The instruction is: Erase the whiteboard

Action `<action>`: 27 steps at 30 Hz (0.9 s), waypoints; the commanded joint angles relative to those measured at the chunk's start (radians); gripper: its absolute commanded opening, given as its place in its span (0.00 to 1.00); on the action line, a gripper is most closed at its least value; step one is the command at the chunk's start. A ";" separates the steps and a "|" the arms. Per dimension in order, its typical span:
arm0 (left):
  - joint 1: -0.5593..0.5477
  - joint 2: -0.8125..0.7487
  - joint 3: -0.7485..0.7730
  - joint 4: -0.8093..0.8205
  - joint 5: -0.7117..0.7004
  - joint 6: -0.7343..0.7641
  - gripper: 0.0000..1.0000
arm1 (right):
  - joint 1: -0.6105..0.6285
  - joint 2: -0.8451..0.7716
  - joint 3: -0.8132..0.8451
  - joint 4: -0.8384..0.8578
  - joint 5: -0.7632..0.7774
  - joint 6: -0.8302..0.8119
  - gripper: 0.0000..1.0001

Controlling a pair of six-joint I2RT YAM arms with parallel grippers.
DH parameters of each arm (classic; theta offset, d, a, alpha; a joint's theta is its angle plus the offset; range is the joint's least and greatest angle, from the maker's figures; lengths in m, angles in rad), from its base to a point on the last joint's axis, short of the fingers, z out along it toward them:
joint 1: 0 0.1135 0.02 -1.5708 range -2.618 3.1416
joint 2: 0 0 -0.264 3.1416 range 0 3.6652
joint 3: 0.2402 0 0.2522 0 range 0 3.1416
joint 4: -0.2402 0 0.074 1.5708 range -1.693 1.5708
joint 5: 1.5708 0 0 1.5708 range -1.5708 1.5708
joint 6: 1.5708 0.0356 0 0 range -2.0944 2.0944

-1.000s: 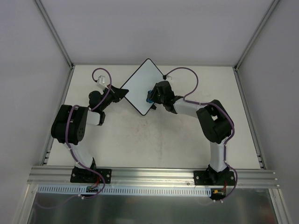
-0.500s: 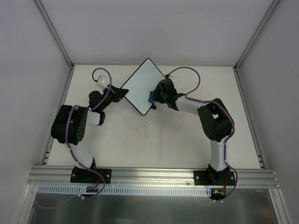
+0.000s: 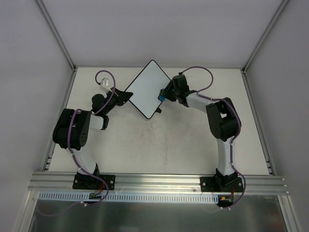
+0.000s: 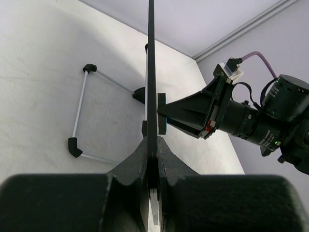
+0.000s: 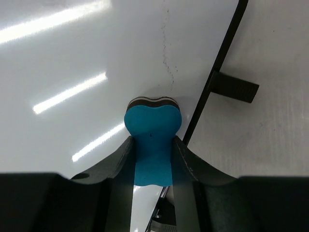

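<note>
The whiteboard (image 3: 146,91) is held up at the back of the table, turned like a diamond. My left gripper (image 3: 126,95) is shut on its left corner. In the left wrist view the whiteboard (image 4: 151,72) shows edge-on between the shut jaws of my left gripper (image 4: 152,141). My right gripper (image 3: 165,95) is shut on the blue bone-shaped eraser (image 3: 161,97) and presses it on the board near its right edge. In the right wrist view the eraser (image 5: 152,129) touches the white surface (image 5: 72,58), with a faint thin dark line (image 5: 166,53) just above it.
A black tab (image 5: 234,88) juts from the board's rim. A small frame of grey rods with black corners (image 4: 79,112) lies on the table beyond the board. Grey walls and aluminium posts (image 3: 57,36) close in the table on three sides.
My right gripper has slid the eraser up and to the right along the board's right side, and the right arm has stretched farther back. The left arm and the board have stayed still.
</note>
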 commanded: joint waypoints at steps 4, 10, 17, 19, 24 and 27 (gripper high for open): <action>-0.022 -0.005 0.033 0.079 0.099 0.019 0.00 | -0.028 0.110 0.116 -0.087 -0.051 0.000 0.00; -0.022 0.002 0.042 0.070 0.110 0.020 0.00 | -0.071 0.178 0.263 -0.156 -0.117 -0.030 0.00; -0.022 0.018 0.055 0.069 0.122 0.019 0.00 | -0.109 0.225 0.381 -0.238 -0.174 -0.047 0.00; -0.022 0.022 0.058 0.067 0.129 0.017 0.00 | -0.120 0.245 0.447 -0.265 -0.186 -0.063 0.00; -0.022 0.024 0.059 0.064 0.136 0.017 0.00 | -0.137 0.319 0.585 -0.358 -0.231 -0.096 0.00; -0.020 0.022 0.059 0.062 0.141 0.017 0.00 | -0.154 0.327 0.602 -0.361 -0.242 -0.095 0.00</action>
